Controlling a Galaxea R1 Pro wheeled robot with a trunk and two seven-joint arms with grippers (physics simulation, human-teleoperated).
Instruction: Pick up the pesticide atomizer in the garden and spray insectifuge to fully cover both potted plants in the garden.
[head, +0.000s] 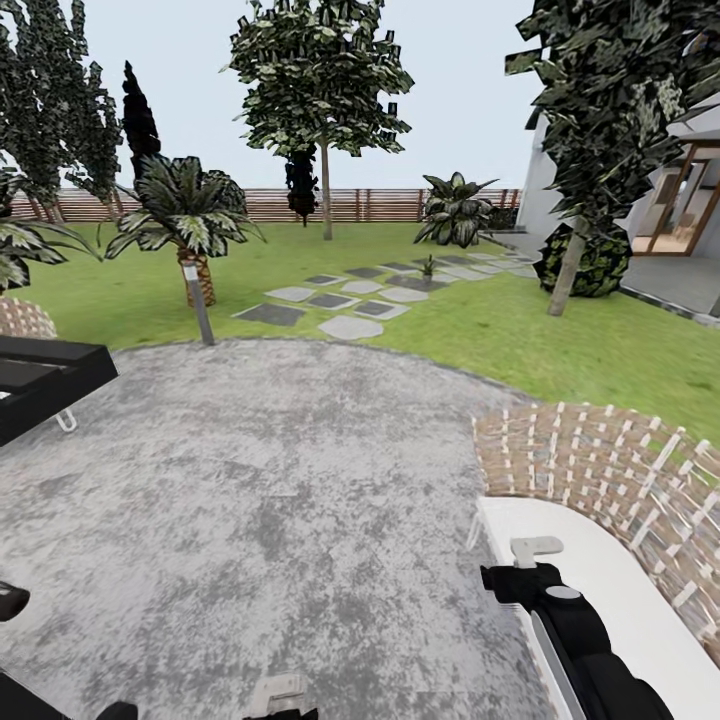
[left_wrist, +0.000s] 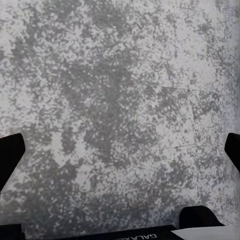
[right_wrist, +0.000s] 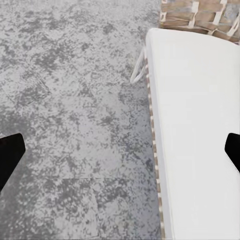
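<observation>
Left gripper (left_wrist: 120, 150): aimed down over mottled grey paving (head: 270, 480), fingertips wide apart at the frame edges, nothing between them.
Right gripper (right_wrist: 120, 150): likewise spread and empty, hanging above the edge of a white cushioned seat (right_wrist: 195, 130); black arm seen at 5 o'clock in the head view.
Pesticide atomizer: nowhere to be made out on paving or lawn; too small or hidden.
Potted plants: one small green rosette (head: 428, 266) on the stepping stones (head: 350, 300) around 1 o'clock, far off, possibly one of the pair; too small to confirm a pot. The other not identified.
Stage: searching, judged from empty grippers and no bottle found.
Dark bench or table (head: 45, 380), 9 o'clock: close to the left side, could snag the left arm on a turn.
Bollard lamp (head: 198, 305) and low palm (head: 190, 215), 11 o'clock: stand at the paving's edge on a straight line toward the lawn (head: 560, 340); lamp easily mistaken for the bottle.
Wicker chair (head: 620, 470), 4 o'clock: hems in the right side; right arm low over its seat, risk of clipping it when the base rolls.
Tree trunk (head: 565, 270) and round bush, 2 o'clock: narrow the way right of the stones.
Fence (head: 380, 203), 12 o'clock: far boundary.
</observation>
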